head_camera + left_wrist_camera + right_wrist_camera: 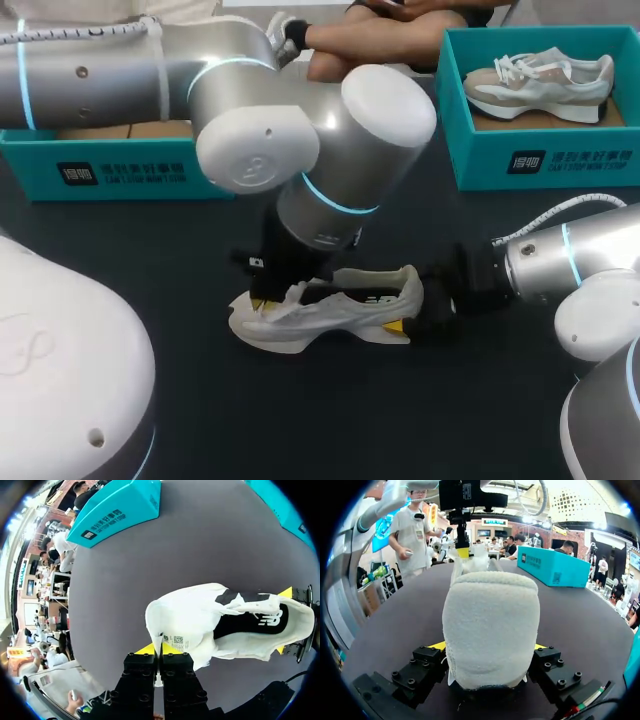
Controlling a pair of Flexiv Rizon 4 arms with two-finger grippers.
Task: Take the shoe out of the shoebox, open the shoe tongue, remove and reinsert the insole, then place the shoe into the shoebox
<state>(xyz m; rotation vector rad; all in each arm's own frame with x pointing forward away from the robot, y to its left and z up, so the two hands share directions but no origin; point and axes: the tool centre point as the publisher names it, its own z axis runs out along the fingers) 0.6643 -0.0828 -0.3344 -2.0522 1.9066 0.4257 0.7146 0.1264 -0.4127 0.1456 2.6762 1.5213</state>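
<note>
A white shoe (340, 305) stands upright on the dark table, toe to the left. My left gripper (268, 300) comes down over its front and is shut on the shoe tongue (175, 630), pinching the tongue's edge between its yellow tips (160, 652). My right gripper (420, 320) is at the heel. In the right wrist view the fleecy heel (490, 620) fills the space between both fingers (490, 652), which press on it from two sides. The insole is visible.
A teal shoebox (540, 160) at the back right holds a second white and beige shoe (540, 85). Another teal box (100, 170) stands at the back left, partly behind my left arm.
</note>
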